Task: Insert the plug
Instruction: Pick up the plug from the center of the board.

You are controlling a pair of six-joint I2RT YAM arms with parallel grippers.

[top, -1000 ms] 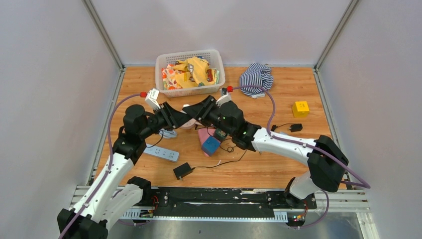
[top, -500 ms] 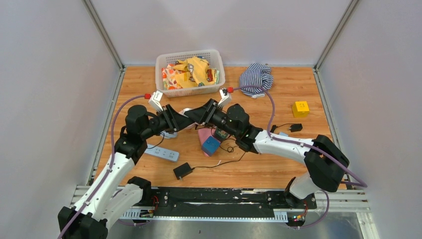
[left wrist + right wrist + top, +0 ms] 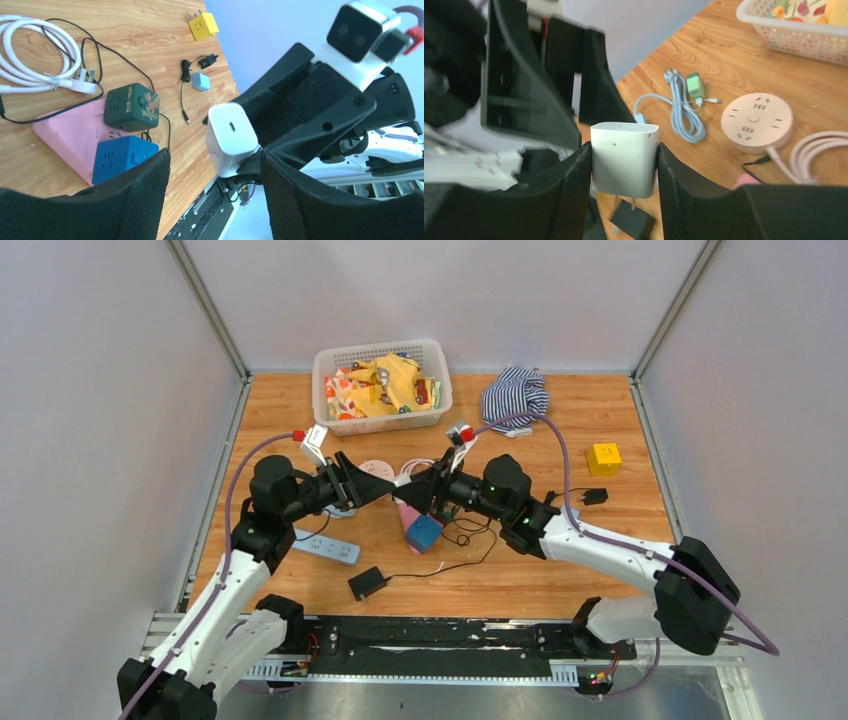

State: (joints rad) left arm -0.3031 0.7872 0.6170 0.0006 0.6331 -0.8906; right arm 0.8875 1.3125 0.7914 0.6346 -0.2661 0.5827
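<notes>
A white charger plug (image 3: 624, 157) sits between the pads of my right gripper (image 3: 624, 172), which is shut on its sides, with the two prongs pointing down. It hangs above the table near the middle. The plug also shows in the left wrist view (image 3: 231, 137), just beyond my left gripper (image 3: 215, 195). My left gripper is open and empty and faces the right gripper (image 3: 420, 490) tip to tip. Sockets lie below: a round pink strip (image 3: 756, 121), a blue cube (image 3: 122, 160), a green cube (image 3: 131, 106), a flat pink strip (image 3: 70, 137) and a white strip (image 3: 325, 547).
A white basket (image 3: 380, 352) of packets stands at the back, with a striped cloth (image 3: 515, 395) to its right. A yellow cube (image 3: 603, 458), a black adapter (image 3: 367, 583), a light-blue cable with a green plug (image 3: 684, 105) and a coiled white cable (image 3: 35, 55) lie about.
The two grippers, overlapping a second ago, are now close together, tip to tip. The right arm has pulled back to the right with the plug, uncovering the round pink strip.
</notes>
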